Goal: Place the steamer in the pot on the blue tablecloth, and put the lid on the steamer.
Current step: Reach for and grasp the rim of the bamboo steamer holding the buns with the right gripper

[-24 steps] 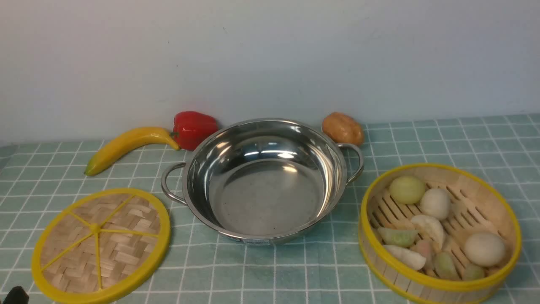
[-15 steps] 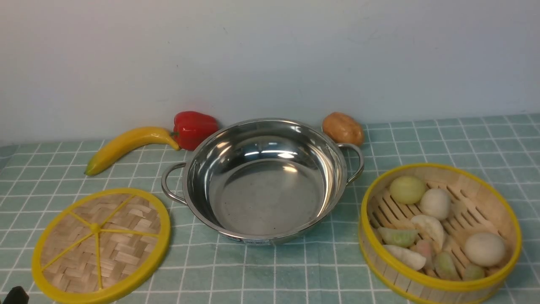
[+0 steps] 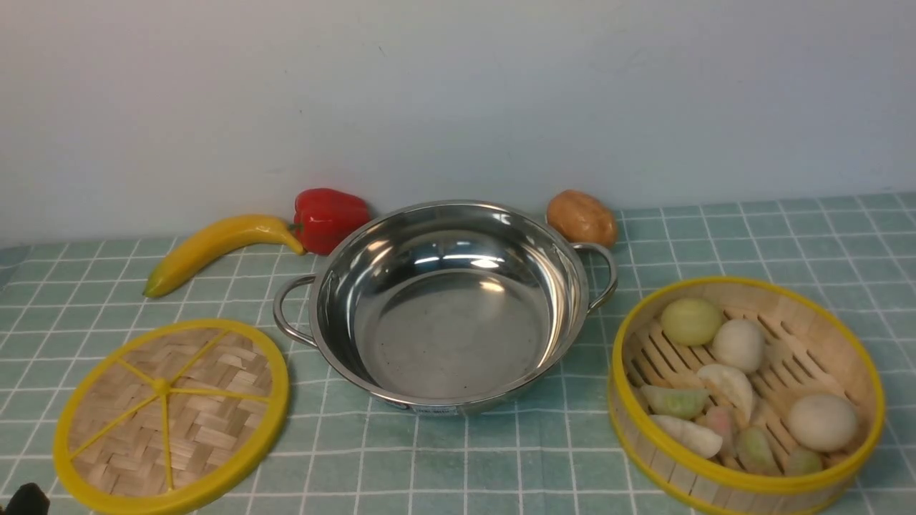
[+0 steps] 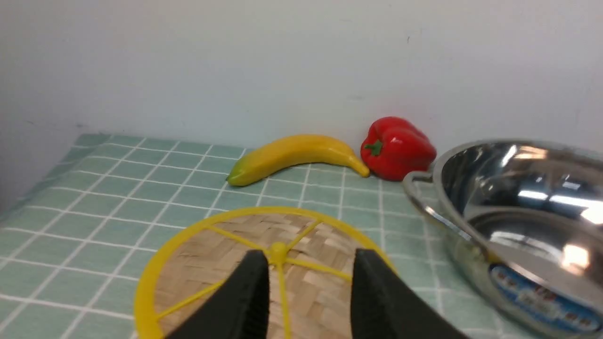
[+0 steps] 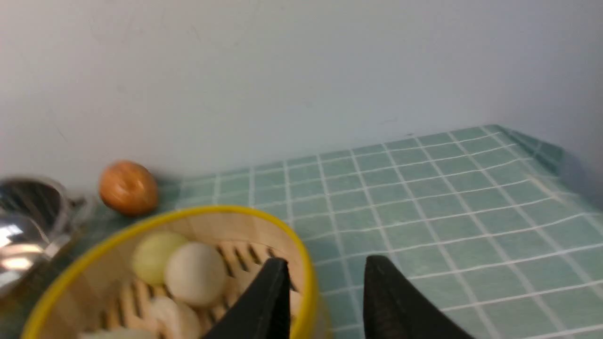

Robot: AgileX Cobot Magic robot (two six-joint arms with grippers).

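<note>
The steamer, a bamboo basket with yellow rims, stands on the blue tablecloth at the right and holds several buns and dumplings. The shiny pot stands empty in the middle. The lid lies flat at the left. In the left wrist view my left gripper is open short of the lid, and the pot is beside it. In the right wrist view my right gripper is open, and the steamer's rim runs beyond its fingers.
A banana and a red pepper lie behind the lid by the wall. A brown walnut-like item sits behind the pot's right handle. Bare cloth lies right of and behind the steamer.
</note>
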